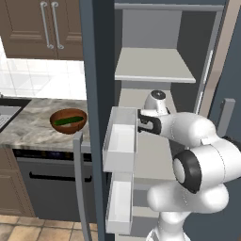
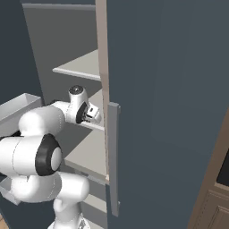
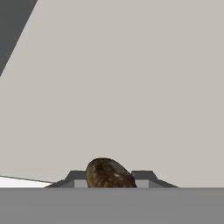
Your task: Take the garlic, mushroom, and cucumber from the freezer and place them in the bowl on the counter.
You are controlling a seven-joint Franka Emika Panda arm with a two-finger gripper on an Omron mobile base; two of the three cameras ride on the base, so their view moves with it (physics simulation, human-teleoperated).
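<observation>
My end effector [image 3: 109,180], low in the hand view, was clenched on the mushroom [image 3: 109,174] inside the freezer [image 1: 96,70], so it could join the cucumber [image 1: 68,121] in the bowl [image 1: 68,127] at left.

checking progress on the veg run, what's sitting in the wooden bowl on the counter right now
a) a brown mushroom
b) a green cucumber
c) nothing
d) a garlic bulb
b: in the left base view a dark green cucumber lies inside the bowl, while the brown mushroom sits between the fingertips of the gripper in the hand view.
</observation>
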